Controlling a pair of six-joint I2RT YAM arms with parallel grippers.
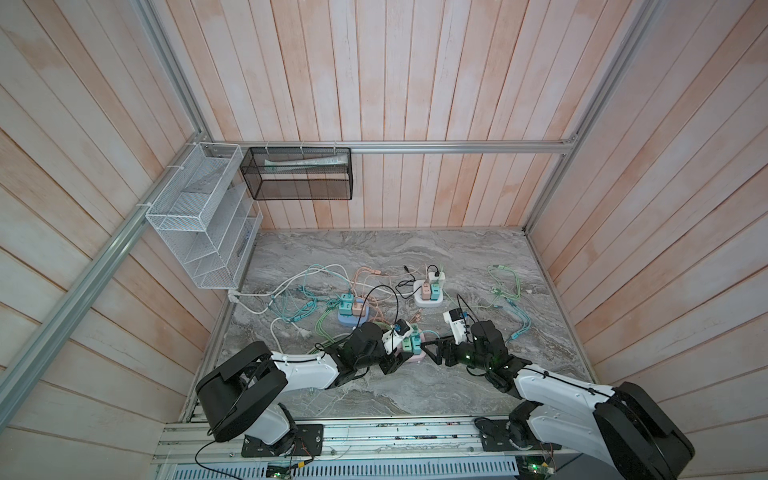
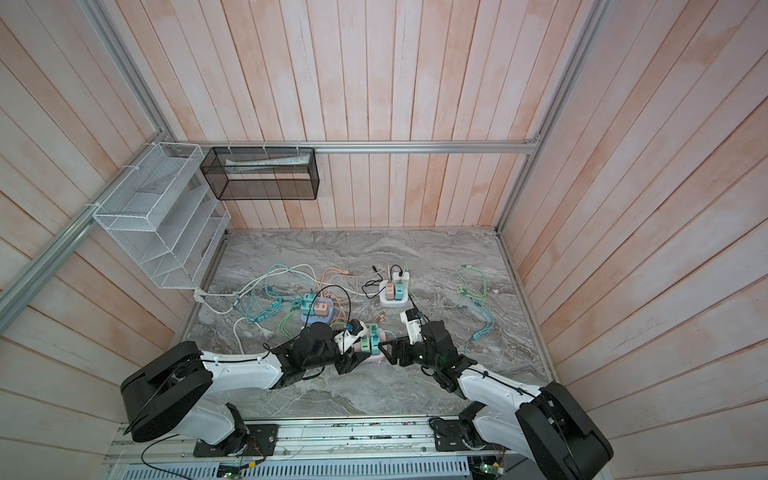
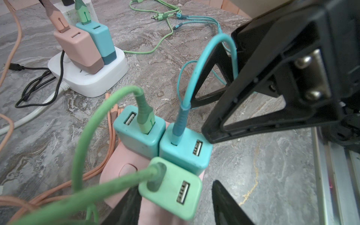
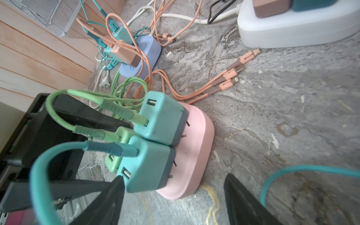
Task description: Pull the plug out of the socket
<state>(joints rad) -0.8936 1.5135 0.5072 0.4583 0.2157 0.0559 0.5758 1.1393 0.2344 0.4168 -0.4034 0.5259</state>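
The pink socket [image 4: 194,155] holds three plugs: a green plug [image 3: 171,192] and two teal plugs [image 3: 139,134]. The left gripper [image 3: 175,187] straddles the green plug, narrow, with a gap on one side; the right gripper [image 4: 175,177] gapes wide at the socket's opposite side. Beyond the pink socket, a blue socket [image 1: 351,318] and a white socket [image 1: 428,297] each carry plugs. Farther beyond hang a white rack [image 1: 199,224] and a black basket [image 1: 297,174] holding something pale.
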